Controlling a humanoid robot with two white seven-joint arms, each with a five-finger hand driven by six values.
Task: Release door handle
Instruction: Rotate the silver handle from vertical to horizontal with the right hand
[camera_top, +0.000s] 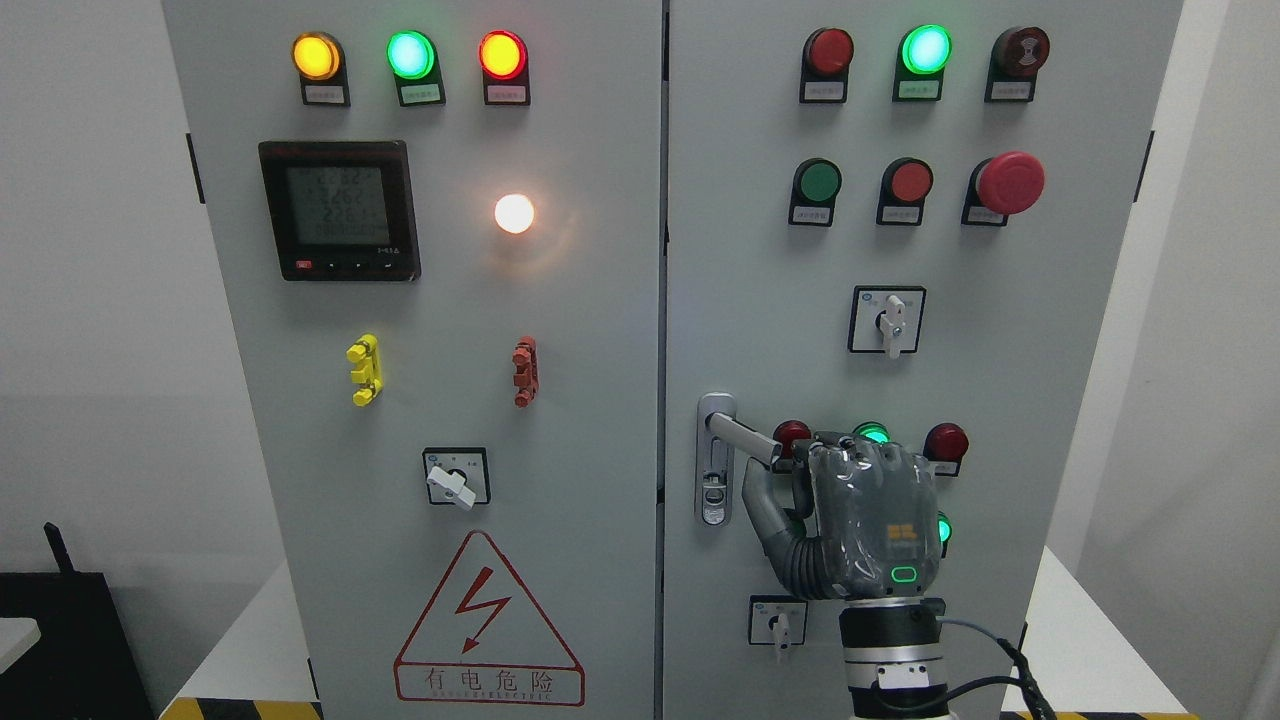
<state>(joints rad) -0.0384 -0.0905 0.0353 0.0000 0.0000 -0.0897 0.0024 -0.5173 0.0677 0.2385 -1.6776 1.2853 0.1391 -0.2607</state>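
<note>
The silver door handle (745, 437) juts out to the right from its lock plate (714, 470) on the right cabinet door, tilted slightly downward. My right hand (868, 520) rises from the bottom edge just right of the handle, with its back toward me. The handle's bare tip shows just left of the index finger, outside the hand. The thumb (765, 515) is spread below the lever with no clear gap between them. The other fingers bend loosely toward the door and hold nothing. My left arm is out of view.
The right door carries push buttons, lit lamps, a red emergency button (1010, 182) and a rotary switch (888, 320) above the hand. Another small switch (778, 620) sits below the thumb. The left door (440, 360) has a meter, lamps and a warning triangle.
</note>
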